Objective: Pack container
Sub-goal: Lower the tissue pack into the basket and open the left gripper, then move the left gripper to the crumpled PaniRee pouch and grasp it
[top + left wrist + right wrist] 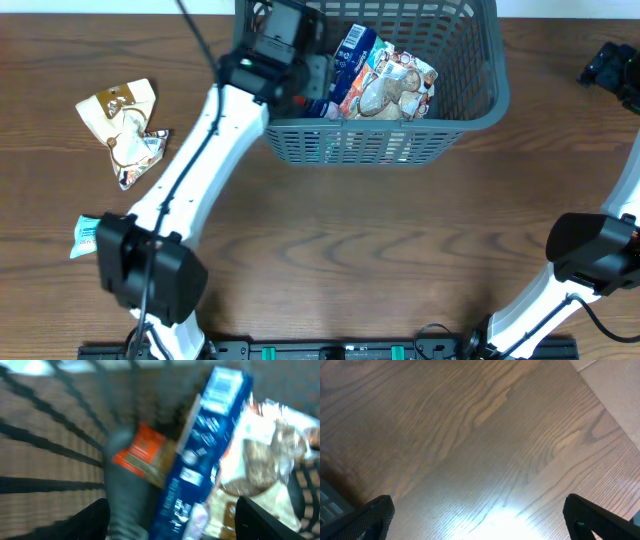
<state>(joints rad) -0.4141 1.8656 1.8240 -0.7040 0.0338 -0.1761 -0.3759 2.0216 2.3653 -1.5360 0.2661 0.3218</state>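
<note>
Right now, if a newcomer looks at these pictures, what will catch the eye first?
The dark grey-blue basket at the table's far edge stands out, with a blue packet and a pale snack bag inside. The left end effector reaches into it, open over the blue packet. On the table's left side lie crumpled beige packets.

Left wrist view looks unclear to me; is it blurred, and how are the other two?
Left wrist view: heavily blurred, blue packet and container walls smeared. Right wrist view: sharp grain, bright glare on the table. Overhead view: sharp, evenly lit.
</note>
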